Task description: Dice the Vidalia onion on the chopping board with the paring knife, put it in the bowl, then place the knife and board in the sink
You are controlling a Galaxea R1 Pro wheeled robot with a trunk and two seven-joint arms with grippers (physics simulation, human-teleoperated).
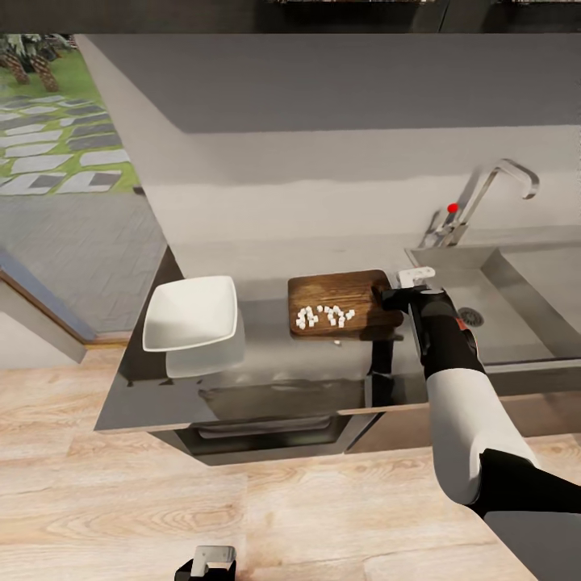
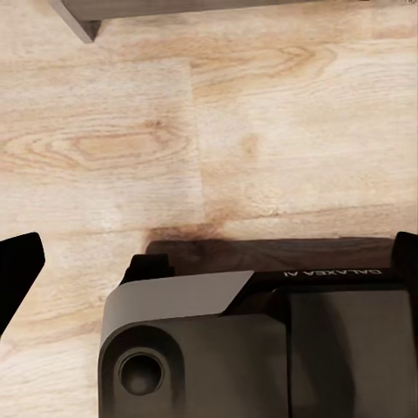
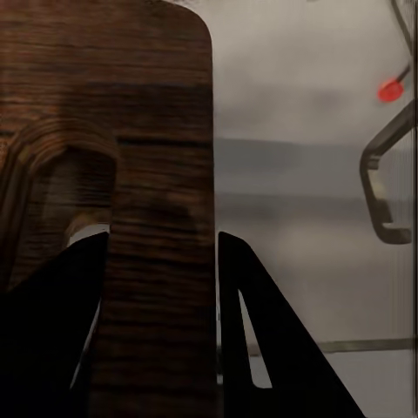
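The brown chopping board [image 1: 335, 290] lies on the grey countertop [image 1: 266, 363] with several whitish bits of diced onion [image 1: 324, 316] on it; one bit rests just off its near edge. My right gripper [image 1: 395, 298] is shut on the board's right end, beside the sink [image 1: 524, 290]. In the right wrist view the board [image 3: 131, 104] sits between the dark fingers [image 3: 52, 348], next to its slot hole. The white bowl [image 1: 192, 313] stands left of the board. My left gripper [image 1: 206, 562] hangs low over the floor, open and empty [image 2: 213, 257]. The paring knife is out of view.
The grey tap [image 1: 484, 190] with its red knob [image 1: 453, 207] rises behind the sink's back left corner. The counter's left end drops off beyond the bowl. Light wooden floor [image 1: 121, 500] runs along the counter's front, with dark cabinets below.
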